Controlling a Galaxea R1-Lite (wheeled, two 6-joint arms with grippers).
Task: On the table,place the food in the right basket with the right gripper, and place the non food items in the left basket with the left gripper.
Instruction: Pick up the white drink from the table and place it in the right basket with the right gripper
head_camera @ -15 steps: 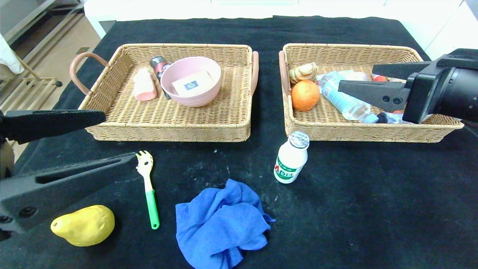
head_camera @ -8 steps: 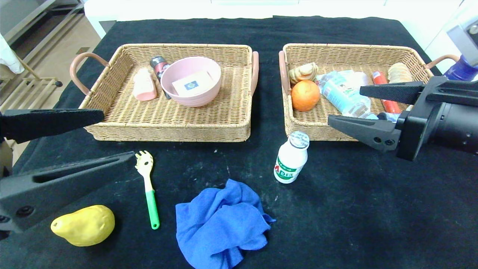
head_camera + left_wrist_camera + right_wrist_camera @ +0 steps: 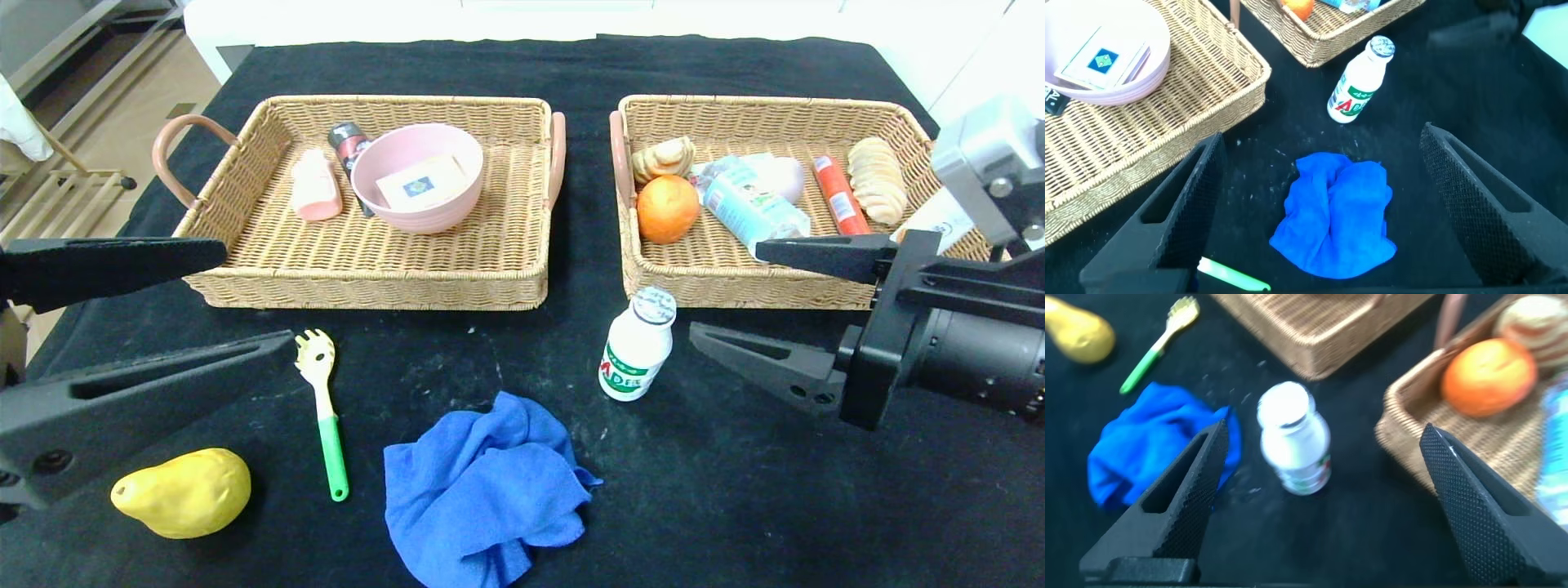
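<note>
White bottle (image 3: 638, 346) upright near basket (image 3: 735, 290) edge, right pincer (image 3: 727, 294) wide open, empty, beside it

right end effector (image 3: 727, 294) withdrawn from right basket (image 3: 739, 287)

A crumpled blue cloth (image 3: 488, 490) lies beside a green-handled fork (image 3: 323, 408) (both on black).

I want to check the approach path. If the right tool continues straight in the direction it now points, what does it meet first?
Probably the small white bottle: the open right tool points at it, and the right wrist view frames it between the fingers. Height is unclear, so it may pass above.
</note>
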